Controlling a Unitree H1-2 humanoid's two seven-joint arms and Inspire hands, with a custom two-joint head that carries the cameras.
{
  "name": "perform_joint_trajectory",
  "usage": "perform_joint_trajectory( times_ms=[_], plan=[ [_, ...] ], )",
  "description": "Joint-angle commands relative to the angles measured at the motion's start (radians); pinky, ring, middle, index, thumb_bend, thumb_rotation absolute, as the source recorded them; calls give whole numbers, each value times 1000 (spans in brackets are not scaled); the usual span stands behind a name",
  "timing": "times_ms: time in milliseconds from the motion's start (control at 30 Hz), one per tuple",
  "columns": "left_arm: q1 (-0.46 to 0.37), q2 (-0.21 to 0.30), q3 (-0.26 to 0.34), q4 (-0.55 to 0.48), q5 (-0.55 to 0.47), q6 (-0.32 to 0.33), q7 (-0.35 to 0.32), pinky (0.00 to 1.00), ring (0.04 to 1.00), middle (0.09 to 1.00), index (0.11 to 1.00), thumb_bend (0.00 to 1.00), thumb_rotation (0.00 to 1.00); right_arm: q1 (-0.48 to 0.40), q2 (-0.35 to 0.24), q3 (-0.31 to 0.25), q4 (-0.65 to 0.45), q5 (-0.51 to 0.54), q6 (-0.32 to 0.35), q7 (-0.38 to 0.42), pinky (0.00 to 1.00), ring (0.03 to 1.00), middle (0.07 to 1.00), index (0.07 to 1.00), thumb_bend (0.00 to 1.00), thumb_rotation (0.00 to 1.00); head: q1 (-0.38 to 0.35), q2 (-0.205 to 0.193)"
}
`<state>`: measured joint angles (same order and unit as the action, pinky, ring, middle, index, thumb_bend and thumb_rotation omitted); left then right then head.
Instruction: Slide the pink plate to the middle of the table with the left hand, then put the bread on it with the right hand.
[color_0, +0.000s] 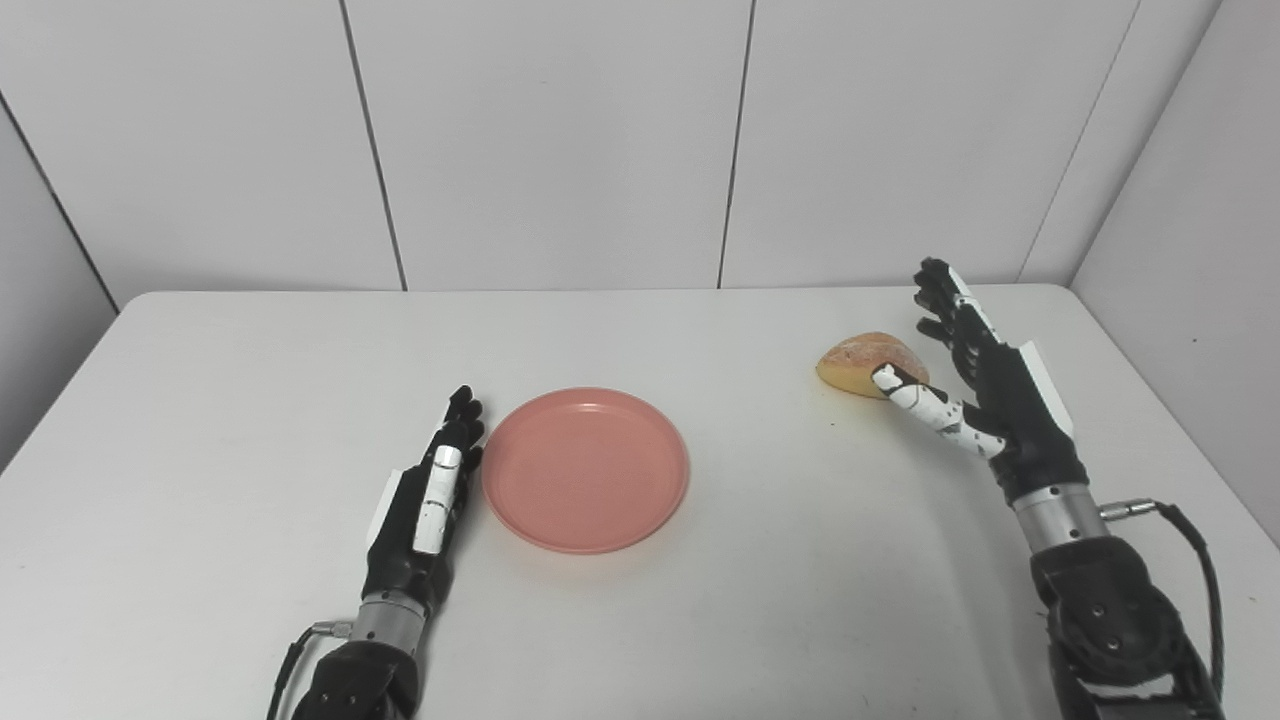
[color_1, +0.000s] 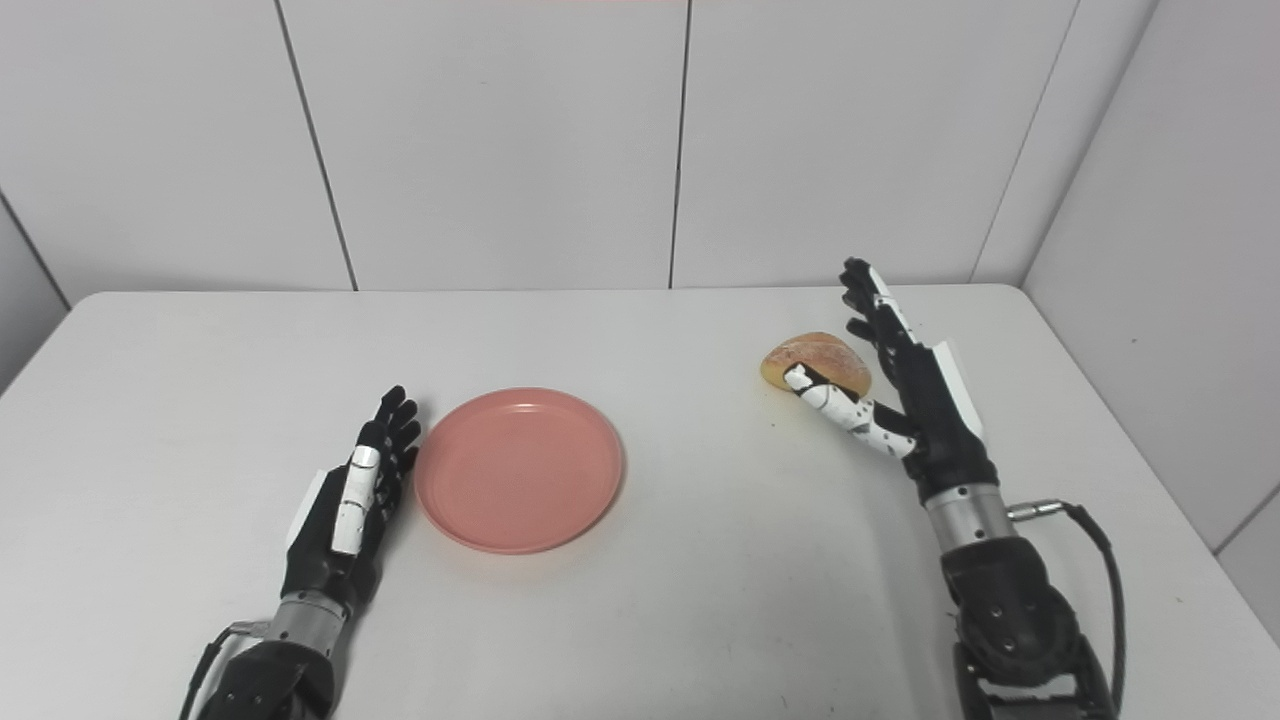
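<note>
Pink plate (color_0: 585, 470) sits flat beside the spread left hand (color_0: 425, 500); bread (color_0: 868, 362) lies crosswise, spread right hand (color_0: 985, 385) around it.

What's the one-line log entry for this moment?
left hand: open, beside pink plate | right hand: open around bread, not lifted | plate: empty

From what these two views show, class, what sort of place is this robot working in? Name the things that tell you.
Probably a robot test booth or lab, not a kitchen: a bare white table boxed in by plain white wall panels, with only a pink plate and a piece of bread laid out.
</note>
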<state>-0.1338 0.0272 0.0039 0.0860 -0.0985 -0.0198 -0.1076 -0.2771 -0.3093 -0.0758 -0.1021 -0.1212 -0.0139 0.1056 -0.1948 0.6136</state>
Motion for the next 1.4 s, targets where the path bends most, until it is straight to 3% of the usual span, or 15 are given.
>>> perform_joint_trajectory(
  times_ms=[0, 233, 433, 700, 1000, 1367],
  plan=[
    [-15, 9, 7, 5, -11, -57, -9, 1000, 1000, 1000, 1000, 669, 1000, -69, -38, -2, 8, -1, 23, 15, 907, 933, 932, 935, 648, 486, -3, -5],
    [-23, 10, 26, 38, -15, -102, -1, 1000, 1000, 1000, 1000, 661, 1000, -162, -89, 27, 74, -43, 57, 47, 910, 939, 926, 930, 677, 374, -44, -16],
    [-30, 15, 48, 59, -21, -122, 5, 1000, 1000, 1000, 1000, 689, 1000, -246, -127, 77, 171, -121, 51, 62, 900, 929, 913, 927, 718, 407, -98, -25],
    [-41, 13, 75, 84, -20, -135, 16, 1000, 1000, 1000, 1000, 708, 1000, -352, -154, 153, 303, -243, 68, 73, 851, 894, 899, 901, 744, 374, -139, -31],
    [-35, 20, 82, 66, -37, -106, 8, 1000, 1000, 1000, 1000, 688, 1000, -434, -176, 219, 460, -316, 35, 73, 828, 897, 908, 893, 766, 268, -150, -30],
    [-23, 19, 76, 17, -48, -68, 9, 1000, 1000, 1000, 1000, 680, 1000, -478, -214, 272, 535, -341, 23, 102, 794, 888, 913, 894, 765, 239, -149, -28]
  ],
)
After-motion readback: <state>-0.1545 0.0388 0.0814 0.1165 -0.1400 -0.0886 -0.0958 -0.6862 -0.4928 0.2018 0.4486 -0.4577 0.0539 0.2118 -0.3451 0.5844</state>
